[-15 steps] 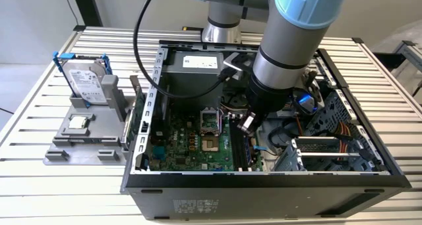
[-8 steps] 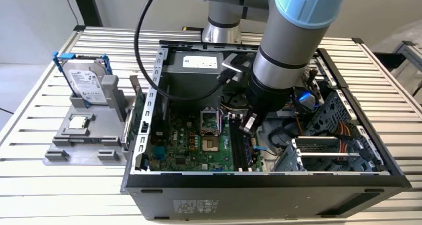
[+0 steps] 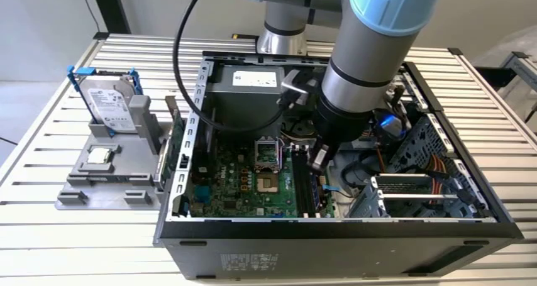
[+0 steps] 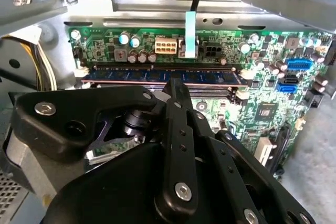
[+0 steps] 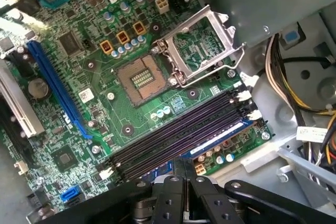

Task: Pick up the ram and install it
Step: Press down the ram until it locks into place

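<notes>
The ram [image 4: 131,75] is a long thin blue stick with a white label. It stands on edge in the outermost memory slot of the green motherboard [image 4: 262,93], next to the board's edge. In the first wrist view the ram [image 5: 226,132] runs beside the empty black slots [image 5: 173,140]. My gripper [image 4: 176,85] is down inside the computer case, its black fingers [image 5: 168,187] closed together on the stick's top edge near its middle. In the exterior view the gripper [image 3: 319,163] hangs over the slots [image 3: 302,185].
The open CPU socket [image 5: 142,80] with its raised metal frame [image 5: 202,45] lies beside the slots. Cable bundles [image 5: 310,103] and the case wall [image 3: 188,148] crowd the sides. Outside the case, a grey holder [image 3: 109,173] carries the hard drive [image 3: 113,104] and a processor chip [image 3: 100,154].
</notes>
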`<state>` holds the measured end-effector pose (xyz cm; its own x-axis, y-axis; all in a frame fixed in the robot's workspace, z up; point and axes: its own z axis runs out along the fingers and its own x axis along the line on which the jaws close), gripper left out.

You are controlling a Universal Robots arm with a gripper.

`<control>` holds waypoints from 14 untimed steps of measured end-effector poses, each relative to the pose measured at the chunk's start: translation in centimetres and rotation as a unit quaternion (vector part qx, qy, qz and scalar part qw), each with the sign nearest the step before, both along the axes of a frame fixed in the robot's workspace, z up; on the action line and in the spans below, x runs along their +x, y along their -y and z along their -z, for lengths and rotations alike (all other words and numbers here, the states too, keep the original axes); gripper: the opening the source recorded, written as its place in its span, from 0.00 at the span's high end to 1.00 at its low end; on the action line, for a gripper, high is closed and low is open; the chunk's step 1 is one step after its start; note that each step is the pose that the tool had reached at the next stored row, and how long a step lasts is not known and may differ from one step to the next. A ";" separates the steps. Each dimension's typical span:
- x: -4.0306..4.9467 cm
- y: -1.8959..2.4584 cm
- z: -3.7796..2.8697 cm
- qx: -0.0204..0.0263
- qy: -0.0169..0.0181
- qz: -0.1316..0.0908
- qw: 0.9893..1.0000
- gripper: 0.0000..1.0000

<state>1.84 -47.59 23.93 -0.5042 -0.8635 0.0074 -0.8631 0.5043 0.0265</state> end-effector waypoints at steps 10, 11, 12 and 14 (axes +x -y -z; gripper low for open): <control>0.00 -0.04 0.00 0.000 0.000 -0.052 0.999 1.00; -0.01 -0.04 0.00 0.000 0.000 -0.057 0.998 1.00; -0.01 -0.04 0.00 0.000 0.000 -0.063 0.998 1.00; 0.00 -0.05 0.00 0.000 0.000 -0.073 0.997 1.00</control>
